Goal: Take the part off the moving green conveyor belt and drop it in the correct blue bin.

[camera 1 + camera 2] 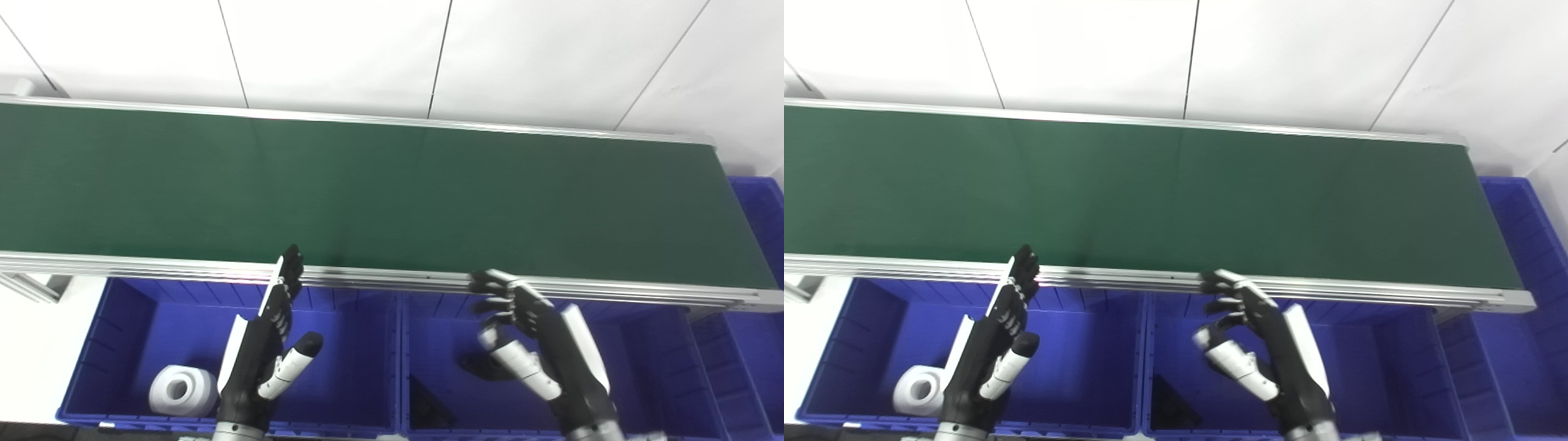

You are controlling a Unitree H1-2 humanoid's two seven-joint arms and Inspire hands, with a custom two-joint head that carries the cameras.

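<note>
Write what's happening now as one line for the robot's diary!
belt: no part | left robot hand: open over left bin | right robot hand: open over middle bin | white part: in left bin

Bright, even overhead light — soft shadows, slight blur.

Green conveyor belt (1151, 196) spans frame from 9 to 3 o'clock, metal rail along near edge. Below rail, blue bins side by side. Left bin (1078, 373) at 7 o'clock holds white ring-shaped part (920, 390) in its left corner. Middle bin (1372, 367) holds dark part (1173, 404). Left hand (995, 343) over left bin, fingers straight, together, tips at rail. Right hand (1262, 349) over middle bin, fingers curled, holding nothing. Further bin (1519, 245) at 3 o'clock beyond belt end.
</note>
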